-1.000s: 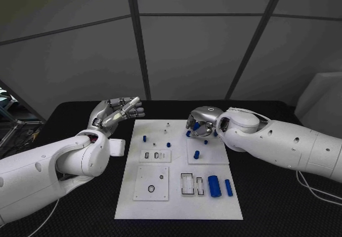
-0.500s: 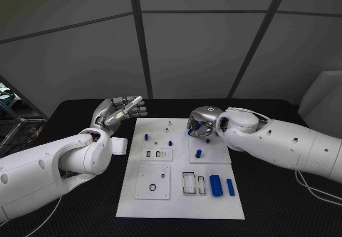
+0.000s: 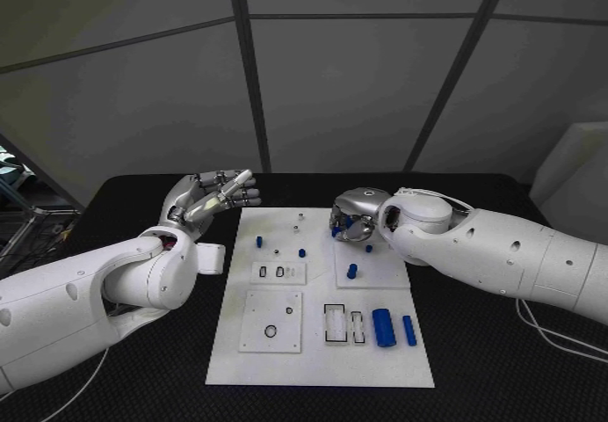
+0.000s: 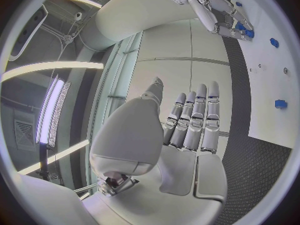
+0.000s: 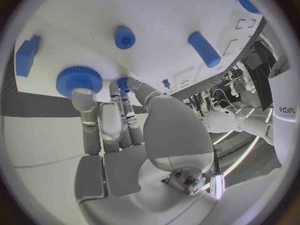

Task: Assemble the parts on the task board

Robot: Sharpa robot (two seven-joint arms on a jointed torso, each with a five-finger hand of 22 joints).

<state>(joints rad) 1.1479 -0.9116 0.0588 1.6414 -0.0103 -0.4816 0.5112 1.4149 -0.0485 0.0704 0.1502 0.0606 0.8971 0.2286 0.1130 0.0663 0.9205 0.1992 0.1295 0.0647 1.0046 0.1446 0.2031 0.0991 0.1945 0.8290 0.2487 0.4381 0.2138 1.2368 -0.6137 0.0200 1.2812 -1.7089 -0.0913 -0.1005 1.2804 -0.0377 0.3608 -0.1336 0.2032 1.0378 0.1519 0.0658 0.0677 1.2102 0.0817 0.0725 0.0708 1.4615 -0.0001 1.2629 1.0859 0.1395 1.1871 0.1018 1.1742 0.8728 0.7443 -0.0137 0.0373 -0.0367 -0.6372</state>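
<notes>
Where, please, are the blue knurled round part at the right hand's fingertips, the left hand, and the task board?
Blue knurled round part point(image 5: 79, 81): right wrist view, on its ridged top face.
Left hand point(image 3: 206, 199): head view, on the raised palm.
Task board point(image 3: 317, 365): head view, on the bare white near end.

We see the white task board point(image 3: 323, 352) lying in the middle of the black table point(image 3: 494, 352), with small blue parts point(image 3: 383, 330) scattered on it. The left hand point(image 3: 209, 200) is raised beside the board's far left corner, fingers straight and holding nothing. The right hand point(image 3: 352, 224) is down over the board's far right area, fingers curled around a blue part point(image 3: 340, 230).
</notes>
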